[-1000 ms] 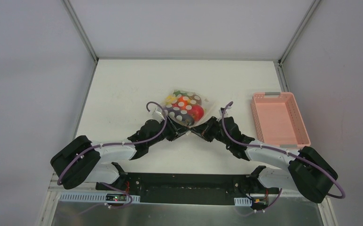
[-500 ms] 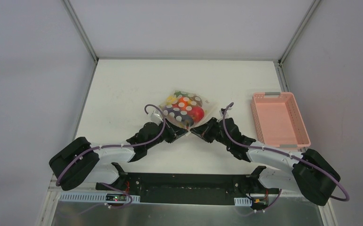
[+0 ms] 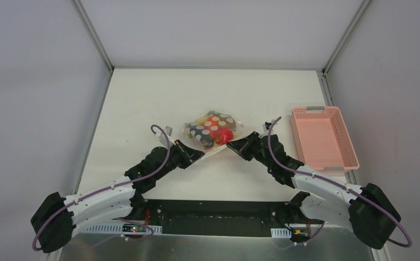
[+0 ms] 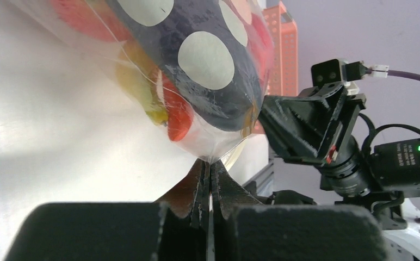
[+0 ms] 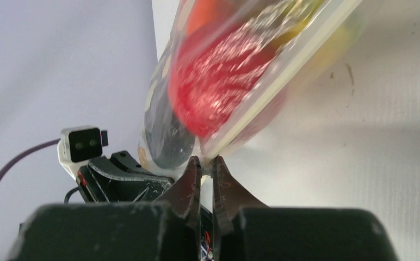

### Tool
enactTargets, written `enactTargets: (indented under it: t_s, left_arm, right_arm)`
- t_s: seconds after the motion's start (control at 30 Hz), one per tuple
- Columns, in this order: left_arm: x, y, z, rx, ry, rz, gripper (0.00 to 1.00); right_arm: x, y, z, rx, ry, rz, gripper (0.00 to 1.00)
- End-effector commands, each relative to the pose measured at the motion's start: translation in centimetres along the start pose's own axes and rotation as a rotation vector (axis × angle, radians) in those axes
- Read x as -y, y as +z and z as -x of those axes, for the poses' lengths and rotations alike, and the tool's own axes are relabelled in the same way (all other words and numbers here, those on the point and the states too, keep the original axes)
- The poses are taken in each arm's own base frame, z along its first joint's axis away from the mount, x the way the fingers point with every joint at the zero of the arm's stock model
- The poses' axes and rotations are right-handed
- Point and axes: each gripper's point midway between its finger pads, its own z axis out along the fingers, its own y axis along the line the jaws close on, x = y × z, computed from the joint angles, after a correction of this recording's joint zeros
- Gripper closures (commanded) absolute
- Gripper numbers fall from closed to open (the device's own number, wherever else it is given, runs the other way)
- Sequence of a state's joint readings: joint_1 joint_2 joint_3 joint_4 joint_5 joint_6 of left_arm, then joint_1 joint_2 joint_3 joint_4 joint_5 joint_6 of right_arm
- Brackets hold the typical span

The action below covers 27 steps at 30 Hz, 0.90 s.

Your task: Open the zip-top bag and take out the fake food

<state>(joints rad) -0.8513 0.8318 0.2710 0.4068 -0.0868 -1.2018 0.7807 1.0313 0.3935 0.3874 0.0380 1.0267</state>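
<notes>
Clear zip-top bag point(image 3: 211, 129): near edge pinched inside left jaws, right jaws.

Pinching a pale edge of the clear bag point(image 5: 292, 68) between the two dark fingers point(image 5: 189, 185) of the right gripper point(image 5: 207, 160), at bottom centre. Showing the plastic running up and to the right over the white table point(image 5: 360, 163). Revealing a blurred red toy fruit point(image 5: 218, 81) inside, a dark toy piece point(image 5: 167, 136) lower left, and orange and yellow hints on top. Facing the left gripper point(image 5: 126, 174) just behind the bag, with its white camera point(image 5: 82, 144) and purple cable point(image 5: 4, 185) against a grey wall point(image 5: 61, 65).
</notes>
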Motion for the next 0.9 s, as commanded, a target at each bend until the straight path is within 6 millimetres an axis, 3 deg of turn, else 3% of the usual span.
enactTargets:
  t_s: [0.0,0.4,0.57,0.87]
  left_arm:
    - [-5.6,-1.9,1.5,0.084,0.112,0.199,1.00]
    - [-8.6,-5.5,3.2,0.159,0.185,0.317,1.00]
    - [-9.3,-6.1,3.2,0.156,0.199,0.343,1.00]
    - [-9.6,-6.1,3.1,0.143,0.227,0.351,1.00]
  right_arm:
    - [0.3,0.0,4.5,0.158,-0.014,-0.048,1.00]
    - [1.6,0.6,8.0,0.182,-0.021,-0.112,1.00]
    - [2.0,1.4,9.9,0.201,-0.026,-0.140,1.00]
    - [2.1,4.1,11.4,0.119,-0.064,-0.164,1.00]
